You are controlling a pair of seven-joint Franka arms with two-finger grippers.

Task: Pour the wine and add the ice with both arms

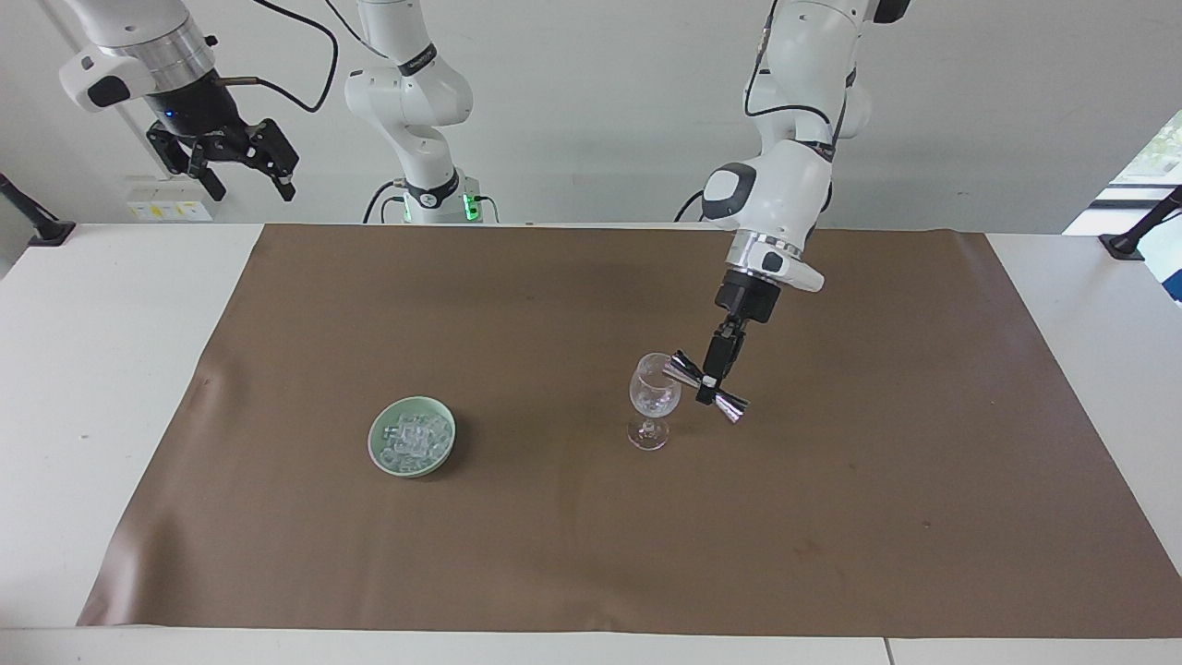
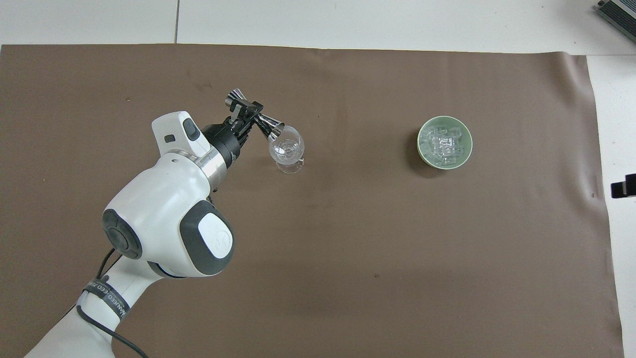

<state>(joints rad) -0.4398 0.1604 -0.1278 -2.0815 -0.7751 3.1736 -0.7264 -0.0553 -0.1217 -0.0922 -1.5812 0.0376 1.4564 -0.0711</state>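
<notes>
Ice (image 1: 413, 441) blurs in bowl (image 1: 380, 455); left pincer (image 1: 709, 384) pinches jigger (image 1: 705, 386); right pincer (image 1: 224, 164) spread.

A plain brown mat (image 1: 517, 545) covers the white table (image 1: 102, 369), unpatterned apart from a few faint darker specks. At about 9 o'clock from the clear, colourless wine glass (image 1: 654, 399) sits a pale green bowl (image 1: 380, 454) holding glassy, colourless ice (image 1: 414, 438). At about 3 o'clock from the glass's rim is a shiny silver double-cone jigger (image 1: 707, 388) with a dark band at its waist. The arms are white with grey-black joint caps, silver wrist rings and black cables; the left gripper (image 1: 709, 390) and the right gripper (image 1: 242, 177) are black
</notes>
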